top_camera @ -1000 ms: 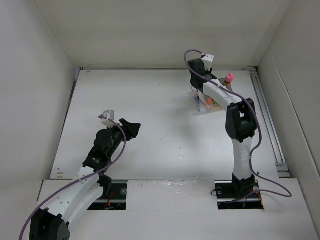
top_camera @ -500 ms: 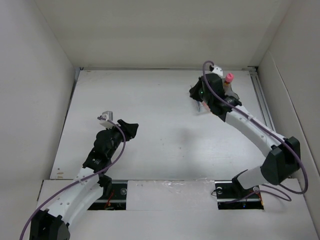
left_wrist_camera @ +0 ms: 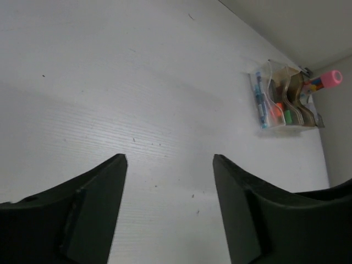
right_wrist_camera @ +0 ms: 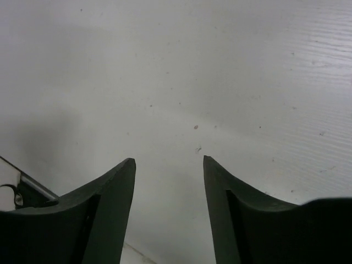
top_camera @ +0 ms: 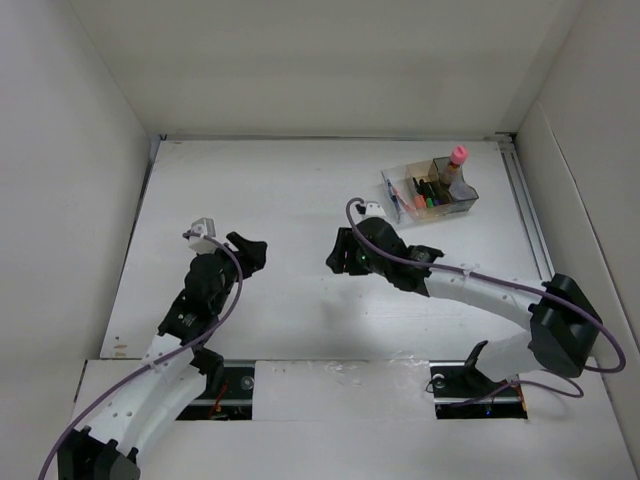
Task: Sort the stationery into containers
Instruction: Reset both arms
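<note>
The transparent organiser [top_camera: 468, 195] stands at the table's far right. It holds the thin pens [top_camera: 394, 198], the black highlighters [top_camera: 428, 194] and the pink-capped bottle [top_camera: 457, 158]. In the left wrist view the organiser [left_wrist_camera: 301, 99] shows far off with the pens [left_wrist_camera: 258, 99], orange and green highlighter tips [left_wrist_camera: 286, 115] and the pink cap [left_wrist_camera: 331, 78]. I cannot make out the round jar. My left gripper [top_camera: 250, 252] [left_wrist_camera: 170, 159] is open and empty over bare table at left centre. My right gripper [top_camera: 338, 255] [right_wrist_camera: 168, 160] is open and empty over the table's middle.
White walls close in the table on the left, far and right sides. A metal rail [top_camera: 535, 240] runs along the right edge. The arm bases sit in cut-outs at the near edge. A dark fitting [right_wrist_camera: 16, 192] shows at the lower left of the right wrist view.
My right arm has drawn back from the organiser to the table's middle, leaving the organiser uncovered. My left gripper has shifted slightly left and back.
</note>
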Controlling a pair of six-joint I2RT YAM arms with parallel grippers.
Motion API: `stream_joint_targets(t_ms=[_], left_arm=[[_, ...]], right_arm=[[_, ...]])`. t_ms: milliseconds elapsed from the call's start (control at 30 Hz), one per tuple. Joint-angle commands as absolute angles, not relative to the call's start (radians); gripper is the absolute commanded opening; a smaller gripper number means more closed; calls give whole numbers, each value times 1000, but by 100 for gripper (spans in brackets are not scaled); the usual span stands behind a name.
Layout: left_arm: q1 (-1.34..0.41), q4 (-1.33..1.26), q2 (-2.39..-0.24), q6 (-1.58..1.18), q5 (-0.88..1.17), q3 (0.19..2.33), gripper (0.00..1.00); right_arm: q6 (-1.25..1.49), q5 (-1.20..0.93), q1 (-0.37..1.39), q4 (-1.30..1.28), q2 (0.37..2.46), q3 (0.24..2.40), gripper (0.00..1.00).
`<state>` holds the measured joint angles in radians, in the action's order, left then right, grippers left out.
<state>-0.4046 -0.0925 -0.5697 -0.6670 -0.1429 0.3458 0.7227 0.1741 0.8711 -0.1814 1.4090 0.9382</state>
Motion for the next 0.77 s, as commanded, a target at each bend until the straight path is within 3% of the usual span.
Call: stream_joint_targets(t_ms=[0,67,100,133,233,500,733], left_arm=[[-408,3,-578,-687,-210,419,60],[-408,29,-549,-701,-230,442,71],[-408,46,-540,-701,-248,442,80],[-408,57,-529,-722,-258,452,84],[-408,57,-480,-751,-279,453,100],[-408,51,-387,-752,-267,463,100],[-408,8,-443,-719,-193,476,100]], right_arm=[[713,193,897,-62,1376,910,60],[728,202,897,-52,1352,873,70],[738,216,897,-38,1351,861,92],[738,230,897,-38,1342,851,100],[747,248,923,-54,1316,851,100],[747,298,937,-74,1223,842,100],[747,345,946,-83,1212,842,100]])
